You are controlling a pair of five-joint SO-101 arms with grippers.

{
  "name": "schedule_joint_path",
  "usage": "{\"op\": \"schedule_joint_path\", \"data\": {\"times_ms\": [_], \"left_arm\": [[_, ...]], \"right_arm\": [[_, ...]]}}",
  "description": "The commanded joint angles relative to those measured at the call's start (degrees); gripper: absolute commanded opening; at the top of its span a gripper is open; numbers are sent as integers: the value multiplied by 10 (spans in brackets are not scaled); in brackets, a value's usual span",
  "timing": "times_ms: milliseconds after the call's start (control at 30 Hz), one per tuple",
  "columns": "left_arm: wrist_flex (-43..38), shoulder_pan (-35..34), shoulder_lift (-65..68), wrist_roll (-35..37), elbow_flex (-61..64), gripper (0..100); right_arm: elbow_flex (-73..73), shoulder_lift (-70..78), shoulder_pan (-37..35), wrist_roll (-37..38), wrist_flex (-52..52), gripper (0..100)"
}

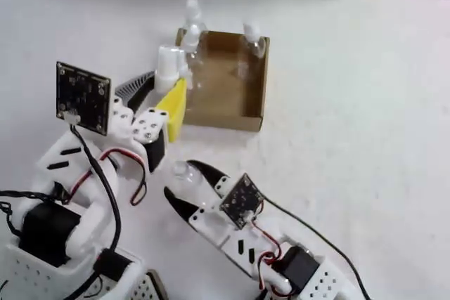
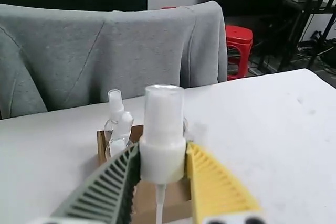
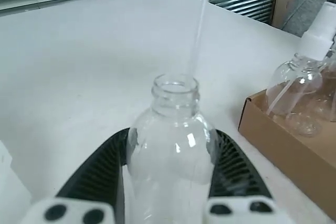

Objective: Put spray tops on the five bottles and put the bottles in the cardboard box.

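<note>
No legible text anywhere.

glossy clear plastic bottle (image 3: 170, 150), matt cardboard box (image 1: 221, 119), smooth plastic spray top (image 2: 163, 140).

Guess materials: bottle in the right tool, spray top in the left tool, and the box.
The bottle looks like clear glossy plastic: see-through, sharp highlights; glass can't be excluded. The spray top looks like smooth white plastic, its cap translucent. The box looks like matte brown cardboard.

Left claw (image 1: 167, 81) pinches a spray top (image 1: 167, 63) at the cardboard box (image 1: 223, 120)'s left edge. Right claw (image 1: 178, 178) clasps a bottle (image 1: 181, 170), lower centre.
</note>
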Motion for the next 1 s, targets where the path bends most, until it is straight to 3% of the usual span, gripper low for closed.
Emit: {"op": "schedule_joint_path", "data": {"times_ms": [0,567,733,967], "left_arm": [[-18,-6,-7,4,-1,22],[64,0,-7,5,4,21],[30,-1,-50,6,56,21],[-47,0,-210,7,187,21]], "right_arm": [[4,-7,-5,7,2,15],[4,-7,-5,7,2,15],[4,-7,-5,6,2,15],[4,-7,-5,5,2,15]]}}
